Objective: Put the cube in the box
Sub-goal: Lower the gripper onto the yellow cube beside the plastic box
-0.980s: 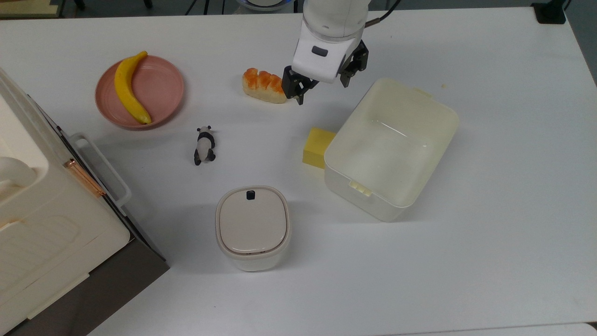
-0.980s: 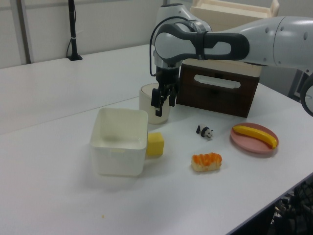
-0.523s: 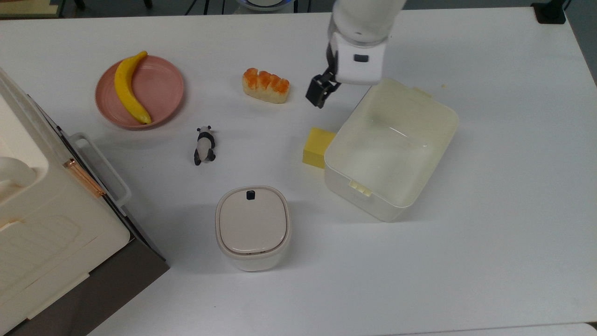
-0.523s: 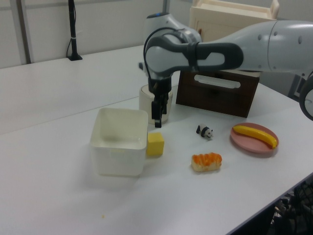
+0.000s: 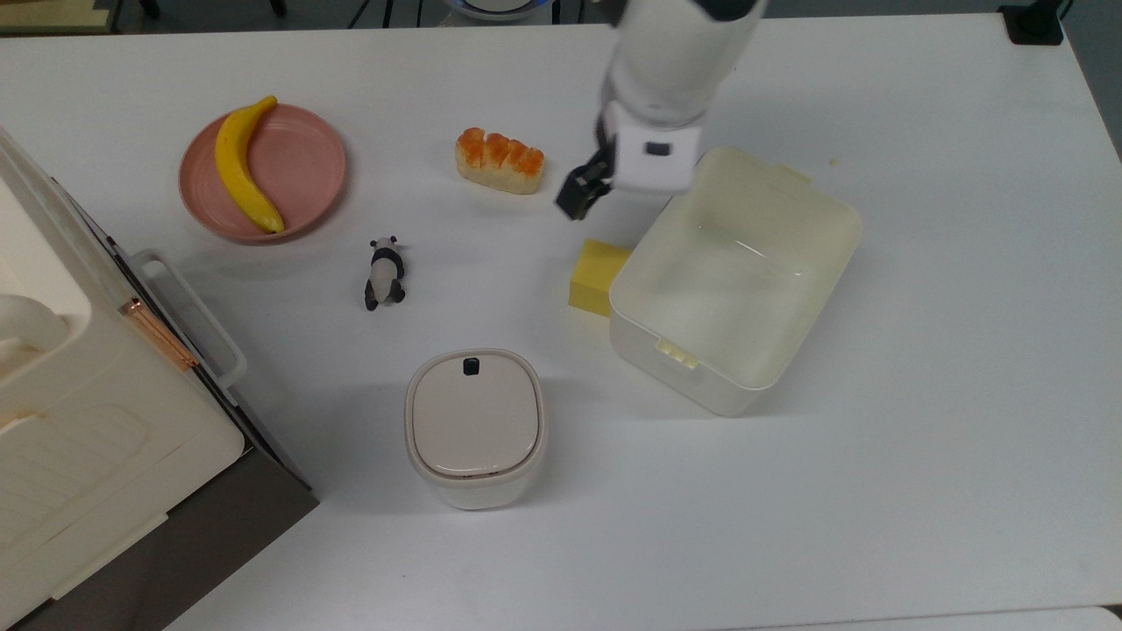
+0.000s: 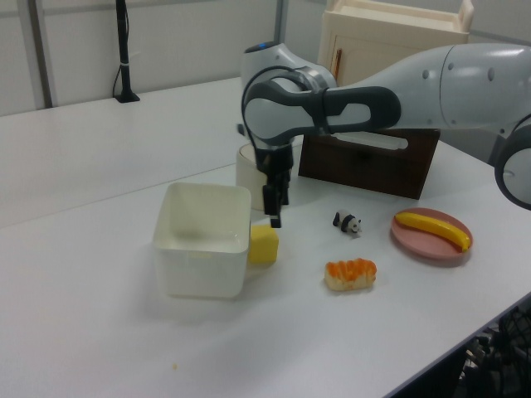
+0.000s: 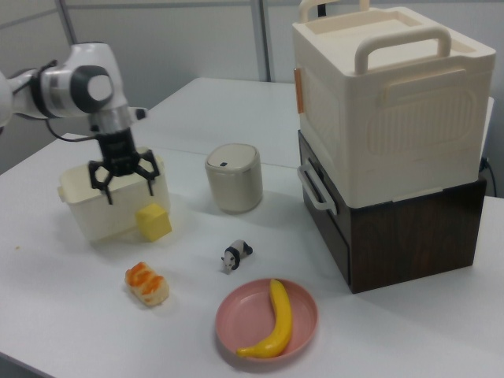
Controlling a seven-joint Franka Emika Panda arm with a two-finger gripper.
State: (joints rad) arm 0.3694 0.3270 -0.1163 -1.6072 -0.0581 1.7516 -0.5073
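The gripper [image 7: 126, 183], jaws spread and empty, is seen at the right view's left, above the cube [image 7: 153, 221] touching the box [image 7: 87, 206].

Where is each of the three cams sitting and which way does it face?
Top view: overhead, looking down on the table; wrist and gripper enter from the top edge.
Left view: low, on the box side, facing across to the big case; forearm and elbow show.
Right view: low, on the case side, facing back at the box; wrist and spread fingers show.
Shared: cube touching the box, gripper above it.
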